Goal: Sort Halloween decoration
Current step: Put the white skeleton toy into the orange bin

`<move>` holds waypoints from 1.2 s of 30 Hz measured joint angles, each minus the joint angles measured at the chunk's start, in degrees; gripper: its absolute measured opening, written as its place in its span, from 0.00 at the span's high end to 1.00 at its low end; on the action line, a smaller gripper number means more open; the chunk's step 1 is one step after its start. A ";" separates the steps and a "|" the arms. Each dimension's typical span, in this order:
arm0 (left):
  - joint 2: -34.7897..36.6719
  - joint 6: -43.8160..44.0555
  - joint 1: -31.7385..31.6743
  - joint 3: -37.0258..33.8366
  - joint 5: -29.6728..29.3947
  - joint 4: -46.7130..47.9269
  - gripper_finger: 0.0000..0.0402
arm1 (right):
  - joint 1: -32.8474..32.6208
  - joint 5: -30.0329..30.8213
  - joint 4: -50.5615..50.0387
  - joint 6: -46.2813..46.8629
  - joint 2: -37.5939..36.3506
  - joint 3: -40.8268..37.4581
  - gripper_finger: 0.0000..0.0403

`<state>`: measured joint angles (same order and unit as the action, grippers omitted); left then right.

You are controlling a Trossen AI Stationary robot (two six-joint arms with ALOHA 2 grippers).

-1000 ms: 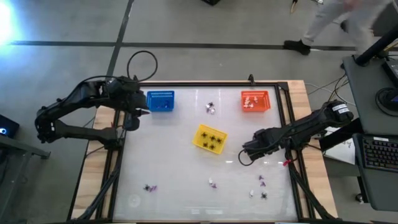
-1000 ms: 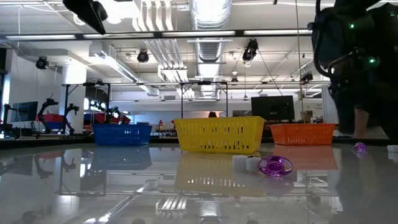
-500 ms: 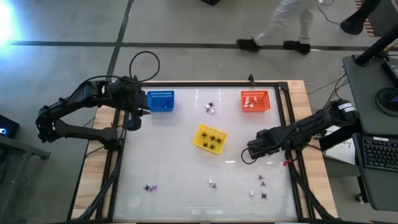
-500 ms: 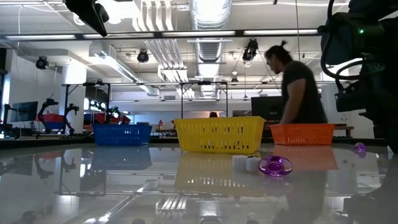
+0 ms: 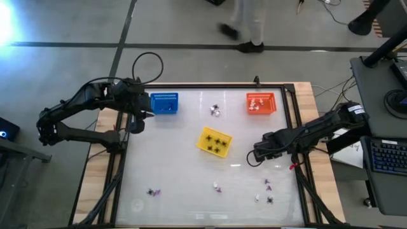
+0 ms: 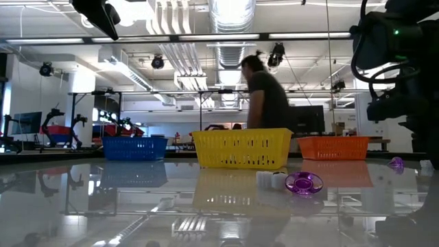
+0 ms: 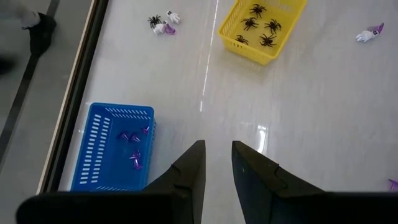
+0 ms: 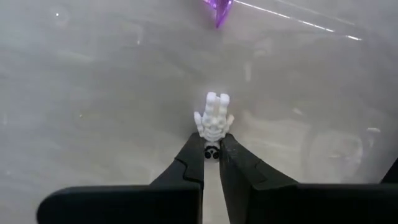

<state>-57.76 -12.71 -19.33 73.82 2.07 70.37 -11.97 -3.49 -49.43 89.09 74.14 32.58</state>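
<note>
Tool (image 8: 211, 152) on your right arm pinches a small white skeleton-hand toy (image 8: 213, 116), still on the glossy white tabletop (image 5: 172, 165) near its right edge, presumably bound for the orange plastic basket (image 5: 261, 104) holding white pieces. Left tool (image 7: 216, 163), slightly spread, waits over the blue plastic basket (image 7: 114, 146).

White worktop (image 5: 178, 165) with wood edge. Blue basket (image 5: 164, 104) at far left, orange basket (image 5: 261, 103) at far right, yellow basket (image 5: 214, 141) near the middle, tilted. Person (image 6: 267, 103) walks past beyond the far edge, blurred. Dark desk with keyboard (image 5: 388, 156) off the right side. Black cable loop (image 5: 145, 65) on the left arm.
</note>
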 joint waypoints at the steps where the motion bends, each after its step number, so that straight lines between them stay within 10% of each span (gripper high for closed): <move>1: 0.00 0.00 0.00 0.00 0.00 -0.01 0.85 | -0.02 0.04 -0.13 0.53 -0.66 0.24 0.96; 20: 0.08 0.00 0.00 0.00 0.00 -0.02 0.85 | 2.79 16.77 -10.08 3.33 -8.16 10.88 0.97; 36: 0.04 2.72 0.00 0.00 -0.02 -0.06 0.85 | 26.08 19.60 -5.94 -17.79 -8.45 10.91 0.97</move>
<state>-57.71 -9.99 -19.33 73.82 2.04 70.31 14.12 16.12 -55.37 71.30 65.69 43.49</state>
